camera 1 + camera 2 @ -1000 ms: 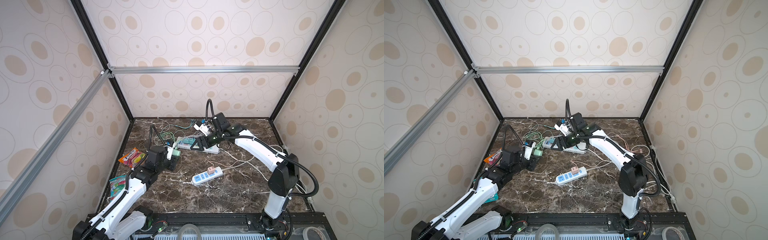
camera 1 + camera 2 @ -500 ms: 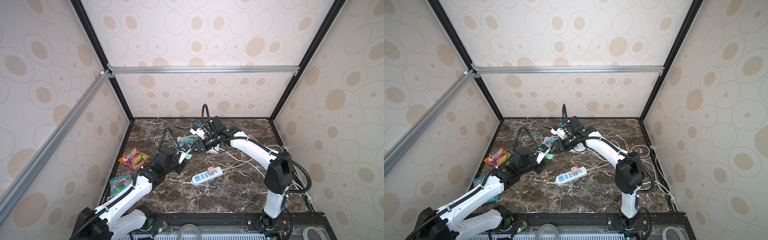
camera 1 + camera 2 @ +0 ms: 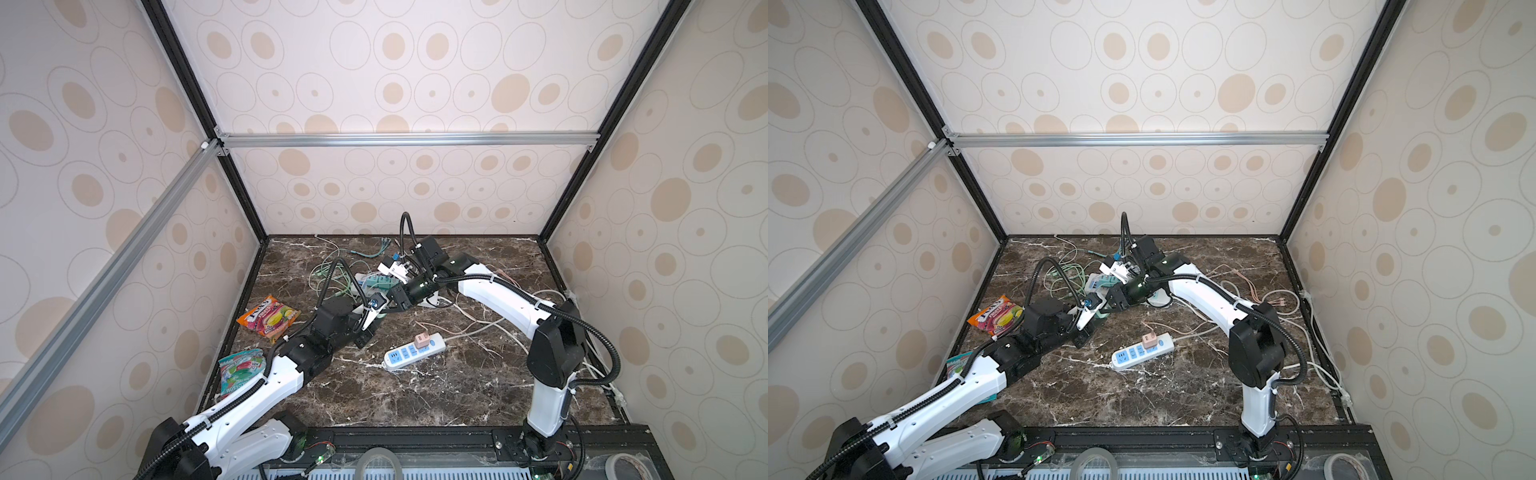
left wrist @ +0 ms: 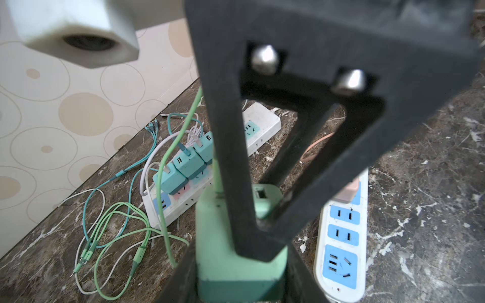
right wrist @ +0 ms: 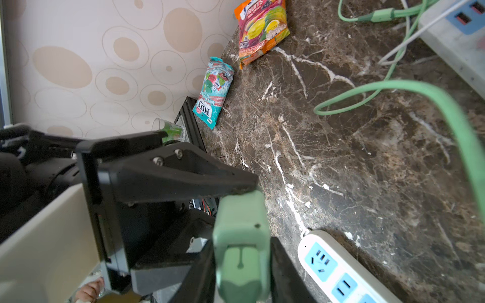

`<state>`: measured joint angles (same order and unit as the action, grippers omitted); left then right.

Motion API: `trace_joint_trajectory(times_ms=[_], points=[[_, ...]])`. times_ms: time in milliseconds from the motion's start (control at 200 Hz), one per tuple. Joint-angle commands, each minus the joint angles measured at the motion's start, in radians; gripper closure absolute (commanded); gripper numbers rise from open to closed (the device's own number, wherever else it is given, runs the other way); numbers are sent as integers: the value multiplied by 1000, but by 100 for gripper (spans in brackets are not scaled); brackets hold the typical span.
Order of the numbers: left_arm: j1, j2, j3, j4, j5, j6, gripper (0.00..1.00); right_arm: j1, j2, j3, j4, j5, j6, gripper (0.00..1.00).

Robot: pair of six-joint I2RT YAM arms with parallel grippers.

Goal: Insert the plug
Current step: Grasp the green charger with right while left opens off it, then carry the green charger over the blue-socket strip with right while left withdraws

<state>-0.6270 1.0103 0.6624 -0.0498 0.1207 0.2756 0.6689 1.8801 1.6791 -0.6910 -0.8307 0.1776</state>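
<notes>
Top view: plug (image 3: 1100, 314) is up off the table (image 3: 1142, 399), near the blue-and-white power strip (image 3: 1142, 351).

Left wrist: left gripper (image 4: 240, 265) is nearly closed, clamping the plug's flat sides. Green cable (image 4: 168, 157) trails off it.

Right wrist: right gripper (image 5: 242, 270) pinches it too, crosswise.

Looks light, rigid and smooth. Hold the flats, keep the prong end clear, expect cable drag.

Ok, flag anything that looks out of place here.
An orange candy bag and a teal candy bag lie by the left wall, unrelated to plug work. Green cables sprawl tangled beside the far power strip.
</notes>
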Motion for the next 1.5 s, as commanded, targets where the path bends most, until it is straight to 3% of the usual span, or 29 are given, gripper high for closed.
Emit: trace_joint_trajectory(times_ms=[0,270,440,515,595,745,850,1050,1205,1391,1496], points=[[-13,-16,3,37,-8,37,100,14,9,25,-3,3,-22,76],[-16,-48,-21,71,5,17,99,14,-2,25,-22,32,-100,100],[-15,-80,-41,112,-32,-78,33,14,-21,33,-67,71,-257,100],[-16,-120,-68,143,-73,-110,14,15,-31,17,-93,120,-374,100],[-14,-171,-99,182,-136,-160,2,14,-35,1,-135,148,-500,100],[-13,-294,-196,319,-201,-207,1,34,-45,-65,-171,208,-741,100],[-13,-350,-241,402,-323,-268,2,58,-24,-68,-211,312,-870,100],[-11,-358,-249,393,-583,-296,2,85,37,-38,-311,419,-1053,100],[-5,-367,-253,388,-752,-341,2,103,69,-16,-326,451,-1122,100],[3,-422,-267,384,-858,-408,2,139,105,-1,-320,475,-1223,100],[10,-477,-302,412,-866,-405,2,158,142,33,-336,476,-1249,100]])
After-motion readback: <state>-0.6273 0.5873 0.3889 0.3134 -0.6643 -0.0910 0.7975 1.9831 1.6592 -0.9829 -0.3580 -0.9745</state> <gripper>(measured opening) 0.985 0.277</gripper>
